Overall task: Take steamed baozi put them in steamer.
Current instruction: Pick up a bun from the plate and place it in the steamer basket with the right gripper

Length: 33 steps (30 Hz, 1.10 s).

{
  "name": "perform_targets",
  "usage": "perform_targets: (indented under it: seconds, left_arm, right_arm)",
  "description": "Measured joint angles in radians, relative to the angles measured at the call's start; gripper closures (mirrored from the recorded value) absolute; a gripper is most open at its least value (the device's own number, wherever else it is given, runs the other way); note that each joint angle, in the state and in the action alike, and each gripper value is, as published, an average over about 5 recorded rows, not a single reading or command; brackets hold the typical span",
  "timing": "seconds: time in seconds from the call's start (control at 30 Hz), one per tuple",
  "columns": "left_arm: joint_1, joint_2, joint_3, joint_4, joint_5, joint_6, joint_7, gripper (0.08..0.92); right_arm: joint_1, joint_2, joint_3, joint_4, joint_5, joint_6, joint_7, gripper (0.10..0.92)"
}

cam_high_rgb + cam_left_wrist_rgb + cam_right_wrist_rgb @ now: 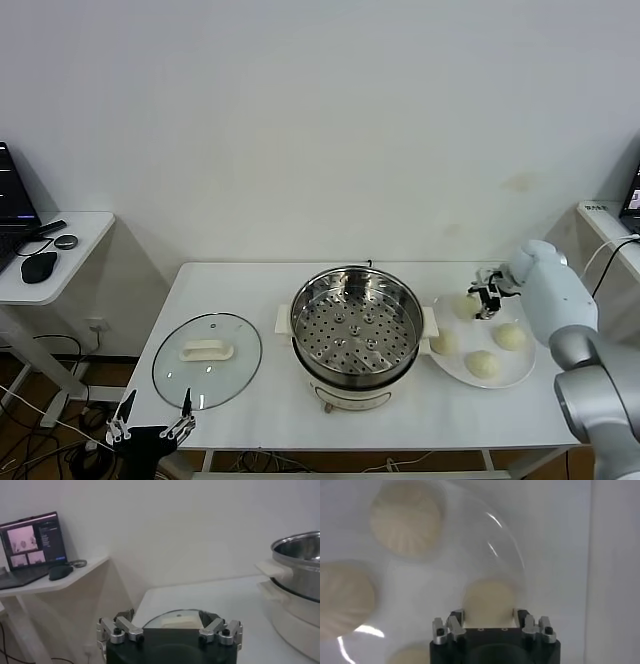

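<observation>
**Kid:** Why is your hand over the plate?

**Me:** My right pincer [487, 299] is down at the white plate [520, 372] because all four buns sit there. I am after the far bun [488, 598], the one nearest the wall. It sits right between my two fingers [456, 621], one on each side. They are not pressed together. I can't tell if they are squeezing it yet.

**Kid:** Why that bun?

**Me:** I think because it is the easiest to reach from above. The other buns [481, 364] lie close by, so I come straight down and don't bump them.

**Kid:** Where does it go?

**Me:** Into the steamer [356, 324], the shiny pot in the middle of the table, just beside the plate. Its holey tray has nothing on it yet.

**Kid:** Why is the lid over there?

**Me:** The glass lid [206, 359] lies flat on the other side, so the pot is open for dropping buns in.

**Kid:** And your other hand?

**Me:** My left pincer [150, 427] waits raised by the table's front edge, near the lid, spread wide and holding nothing.
</observation>
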Motion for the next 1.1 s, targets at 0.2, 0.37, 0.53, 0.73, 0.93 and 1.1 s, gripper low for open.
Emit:
perform_targets:
  seconds: [0.2, 0.37, 0.53, 0.73, 0.93, 1.1]
  left_arm:
    - [-0.01, 0.003, 0.006, 0.001, 0.0, 0.003, 0.001, 0.177]
    - [-0.023, 0.006, 0.011, 0.006, 0.001, 0.006, 0.001, 0.177]
    - [-0.037, 0.011, 0.016, 0.007, -0.003, 0.009, 0.0, 0.177]
    - [-0.051, 0.01, 0.02, 0.0, -0.01, 0.012, -0.001, 0.177]
    - [-0.059, 0.008, 0.018, -0.002, -0.018, 0.014, -0.001, 0.177]
    - [-0.068, -0.001, 0.014, 0.0, -0.024, 0.017, -0.002, 0.177]
  right_arm:
    - [0.034, -0.035, -0.043, 0.065, 0.104, -0.013, -0.059, 0.402]
    - [0.097, -0.067, -0.133, 0.165, 0.249, -0.036, -0.128, 0.398]
    - [0.188, -0.07, -0.252, 0.251, 0.411, -0.036, -0.199, 0.397]
    - [0.299, -0.025, -0.386, 0.275, 0.631, 0.054, -0.281, 0.397]
    - [0.366, 0.019, -0.515, 0.328, 0.781, 0.188, -0.335, 0.395]
    - [0.387, 0.054, -0.605, 0.392, 0.822, 0.29, -0.361, 0.392]
